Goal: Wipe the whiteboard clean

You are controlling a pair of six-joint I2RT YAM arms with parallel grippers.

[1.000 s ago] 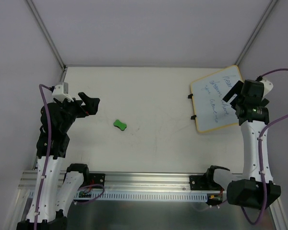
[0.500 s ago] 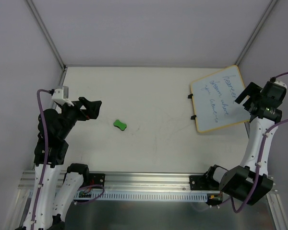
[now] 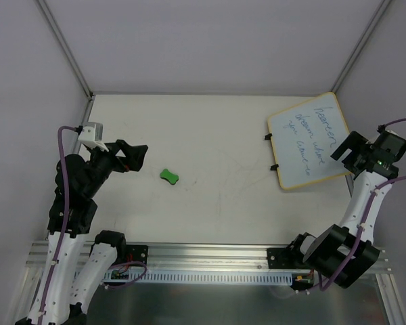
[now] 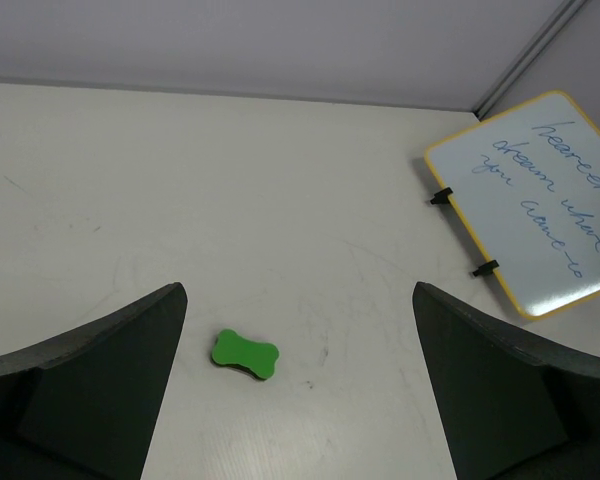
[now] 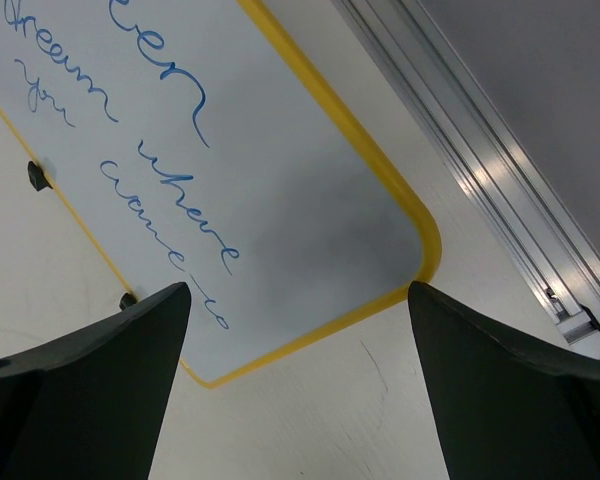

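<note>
A: Where is the whiteboard [image 3: 308, 141], and is any wiping done?

B: It lies flat on the right side of the worktop [image 3: 216, 128], turned at an angle, with its two black feet [image 3: 267, 137] pointing toward the middle. The blue handwriting [image 5: 170, 130] covers the face from end to end, so I judge nothing is erased yet.

A: Why is the right pincer [image 3: 350, 154] there?

B: It hangs over the board's near right corner, jaws wide and nothing between them. My reading is that it is placed to pin or steady the board, since a light board would slide under a wiping stroke. Whether it touches the frame, I cannot tell.

A: And the left pincer [image 3: 135, 157]?

B: It is also spread wide and empty. It points nearly level over the worktop, well above the green eraser [image 3: 169, 177], which lies alone mid-worktop, far below the fingers. In the wrist view the eraser sits between the two fingers, low in the picture, but the hand is not yet lined up for a pick.

A: Risk?

B: The eraser is low and flat, so the fingers must come right down to the surface.
</note>
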